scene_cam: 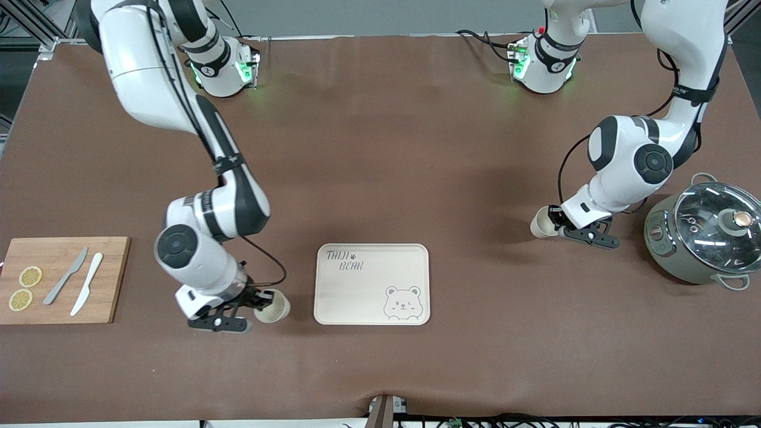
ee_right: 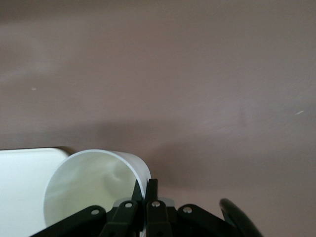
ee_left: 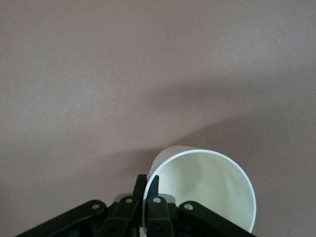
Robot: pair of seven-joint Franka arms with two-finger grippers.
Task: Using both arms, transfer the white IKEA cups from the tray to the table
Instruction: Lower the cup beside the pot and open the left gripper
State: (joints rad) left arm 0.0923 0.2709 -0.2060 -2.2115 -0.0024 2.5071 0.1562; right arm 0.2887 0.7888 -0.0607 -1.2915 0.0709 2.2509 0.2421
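Note:
Two white IKEA cups are each held by the rim. My right gripper (scene_cam: 257, 300) is shut on one cup (scene_cam: 273, 308), held roughly upright well above the table, beside the bear tray (scene_cam: 368, 297) toward the right arm's end. In the right wrist view the fingers (ee_right: 144, 185) pinch the cup's wall (ee_right: 89, 187), with the tray's corner (ee_right: 24, 187) next to it. My left gripper (scene_cam: 556, 224) is shut on the other cup (scene_cam: 541, 224), over bare table between the tray and the pot. The left wrist view shows the gripper (ee_left: 147, 180) clamping that cup's rim (ee_left: 207, 192).
A wooden cutting board (scene_cam: 113, 279) with two lemon slices (scene_cam: 30, 276) and two knives (scene_cam: 88, 291) lies at the right arm's end. A grey-green pot with a glass lid (scene_cam: 704, 235) stands at the left arm's end. The table is brown.

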